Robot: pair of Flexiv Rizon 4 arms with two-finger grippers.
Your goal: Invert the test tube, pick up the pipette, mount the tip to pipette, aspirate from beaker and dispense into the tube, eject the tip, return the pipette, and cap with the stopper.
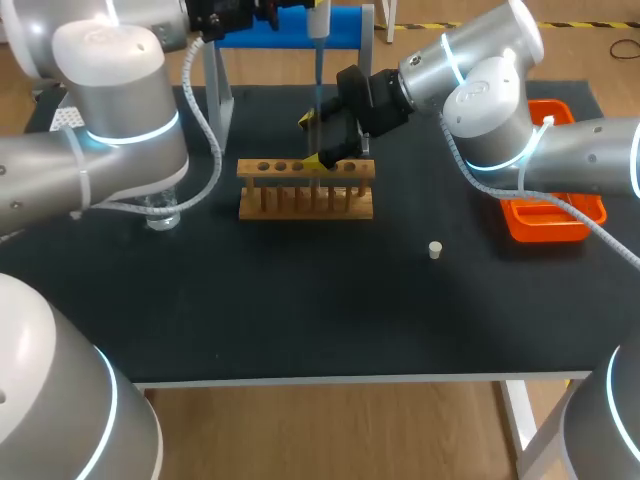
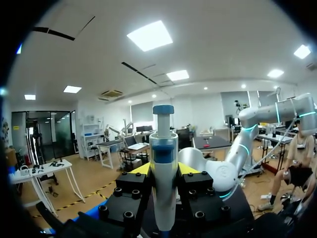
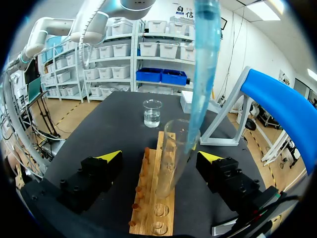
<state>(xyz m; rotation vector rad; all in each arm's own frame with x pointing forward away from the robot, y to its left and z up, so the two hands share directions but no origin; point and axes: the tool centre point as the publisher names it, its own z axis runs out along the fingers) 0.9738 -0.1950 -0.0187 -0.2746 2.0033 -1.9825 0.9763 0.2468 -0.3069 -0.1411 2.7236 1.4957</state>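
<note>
While the left gripper (image 2: 163, 171) stays out of nothing and stands clamped on the pipette (image 2: 163, 148), both yellow-tipped fingers pressed to its barrel, the blue tip (image 3: 205, 64) hangs straight down over the rack (image 3: 151, 218), its end at or just inside the mouth of the tube (image 3: 174, 163). That tube stands upright, mouth up, in a hole of the rack, between the fingers of the right gripper (image 3: 161, 157), which are spread wide and touch the glass on neither side. By this showing the early steps look done: tube turned, pipette taken up, tip mounted. The work appears to be at the dispensing stage, though whether liquid has been drawn or already let go cannot be told from these views. The beaker (image 3: 152, 113), with a little clear liquid, sits beyond the rack's far end, well apart from the tip. Left to do, it seems: eject the tip, perhaps into the orange tray (image 1: 545, 225), return the pipette to the blue stand (image 1: 290, 28), and cap the tube. The stopper (image 1: 435, 249) lies untouched on the black table, well apart from the rack.
</note>
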